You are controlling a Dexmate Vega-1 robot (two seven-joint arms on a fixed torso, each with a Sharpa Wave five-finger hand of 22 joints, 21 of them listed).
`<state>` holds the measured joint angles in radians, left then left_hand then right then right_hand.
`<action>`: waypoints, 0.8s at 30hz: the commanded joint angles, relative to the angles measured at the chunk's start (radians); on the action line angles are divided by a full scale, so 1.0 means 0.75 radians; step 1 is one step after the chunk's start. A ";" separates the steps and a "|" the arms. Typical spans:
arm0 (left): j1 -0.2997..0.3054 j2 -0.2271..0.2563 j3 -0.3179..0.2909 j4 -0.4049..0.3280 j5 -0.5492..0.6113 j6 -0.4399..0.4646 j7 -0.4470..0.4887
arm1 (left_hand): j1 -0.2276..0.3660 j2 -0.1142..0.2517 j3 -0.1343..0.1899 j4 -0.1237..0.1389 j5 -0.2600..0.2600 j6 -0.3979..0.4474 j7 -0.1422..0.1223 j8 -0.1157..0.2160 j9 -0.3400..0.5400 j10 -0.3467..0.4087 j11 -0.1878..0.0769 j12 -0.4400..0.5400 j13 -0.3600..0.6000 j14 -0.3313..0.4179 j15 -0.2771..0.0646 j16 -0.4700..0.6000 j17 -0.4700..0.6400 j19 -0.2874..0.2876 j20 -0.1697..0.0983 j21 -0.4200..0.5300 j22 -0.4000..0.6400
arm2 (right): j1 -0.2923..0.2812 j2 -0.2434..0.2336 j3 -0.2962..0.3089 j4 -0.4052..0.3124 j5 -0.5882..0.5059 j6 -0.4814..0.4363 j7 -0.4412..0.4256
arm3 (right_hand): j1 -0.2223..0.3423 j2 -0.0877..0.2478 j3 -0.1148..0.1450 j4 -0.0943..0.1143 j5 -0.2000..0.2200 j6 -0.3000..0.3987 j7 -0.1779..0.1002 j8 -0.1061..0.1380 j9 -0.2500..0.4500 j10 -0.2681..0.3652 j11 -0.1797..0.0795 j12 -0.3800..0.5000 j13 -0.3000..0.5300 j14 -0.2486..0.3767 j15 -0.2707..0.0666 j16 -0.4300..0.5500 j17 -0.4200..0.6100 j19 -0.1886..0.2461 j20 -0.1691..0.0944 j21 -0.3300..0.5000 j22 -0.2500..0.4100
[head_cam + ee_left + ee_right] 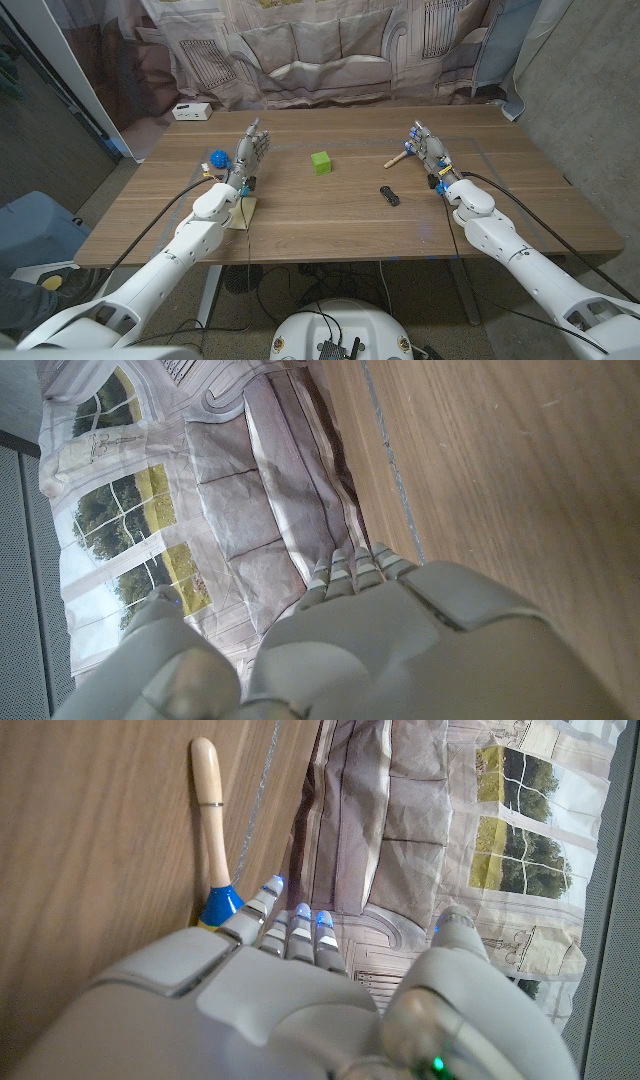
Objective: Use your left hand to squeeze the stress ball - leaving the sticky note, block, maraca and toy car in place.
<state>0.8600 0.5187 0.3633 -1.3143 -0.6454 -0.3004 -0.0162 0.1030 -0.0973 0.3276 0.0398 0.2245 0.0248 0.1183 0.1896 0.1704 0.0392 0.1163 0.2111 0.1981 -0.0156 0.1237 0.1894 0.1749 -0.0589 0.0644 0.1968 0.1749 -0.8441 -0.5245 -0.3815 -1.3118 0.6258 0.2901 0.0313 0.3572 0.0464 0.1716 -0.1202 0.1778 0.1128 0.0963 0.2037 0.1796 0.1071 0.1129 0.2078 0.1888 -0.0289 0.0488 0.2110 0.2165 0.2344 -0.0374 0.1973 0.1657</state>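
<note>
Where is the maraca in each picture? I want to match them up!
Head view: the maraca lies on the table, right beside the right hand.
Right wrist view: the maraca's wooden handle sticks out past the right hand's fingers.
Left wrist view: the left hand, bare table wood and the curtain.
Shared landmark: the printed curtain behind the table is in all three pictures.

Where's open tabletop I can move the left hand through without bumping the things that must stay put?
Bare wood lies between the left hand and the green block, and along the near edge in front of the toy car. It is tight at the left hand: stress ball beside it, sticky note under the forearm. The maraca crowds the right hand.
</note>
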 commanded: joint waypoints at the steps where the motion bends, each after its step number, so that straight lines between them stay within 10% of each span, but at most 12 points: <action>1: 0.039 -0.009 -0.022 0.010 0.036 -0.118 0.026 | 0.017 0.002 0.013 -0.008 0.003 0.035 0.038 0.013 0.007 0.037 0.008 0.019 0.002 0.041 -0.003 0.019 0.006 0.017 0.015 0.012 0.005 | 0.005 -0.022 -0.029 0.007 -0.061 0.027 0.018 | 0.015 0.002 0.011 -0.002 0.004 0.021 -0.006 0.008 0.007 -0.014 0.000 -0.002 0.005 -0.007 0.002 0.002 0.003 -0.011 -0.001 -0.004 0.006; 24: -0.021 -0.069 -0.014 0.104 0.182 -0.299 0.128 | 0.114 0.042 0.024 -0.084 -0.033 0.344 0.026 0.047 0.011 0.337 -0.007 0.087 0.000 0.365 -0.045 0.053 0.005 0.367 0.004 0.077 0.003 | -0.030 -0.124 0.016 -0.072 -0.024 -0.040 0.053 | 0.005 0.007 0.006 0.002 0.002 -0.034 -0.010 -0.017 0.008 -0.040 -0.002 -0.015 0.003 -0.024 0.003 -0.006 0.001 -0.025 -0.006 -0.010 0.007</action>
<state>0.8697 0.4932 0.3474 -1.2742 -0.5481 -0.4516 0.0598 0.1682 -0.0667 0.3430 -0.0119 0.2037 0.2443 0.1396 0.2196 0.1748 0.2524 0.1187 0.2658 0.1952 0.2154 0.0986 0.2212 0.1747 0.1628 0.0768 0.2425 0.1747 -0.8672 -0.5700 -0.3836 -1.3585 0.5849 0.2914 0.0230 0.3572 0.0464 0.1715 -0.1201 0.1778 0.0907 0.0821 0.1920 0.1840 0.0817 0.1092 0.1996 0.1885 -0.0399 0.0480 0.2086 0.2144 0.2223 -0.0419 0.1922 0.1655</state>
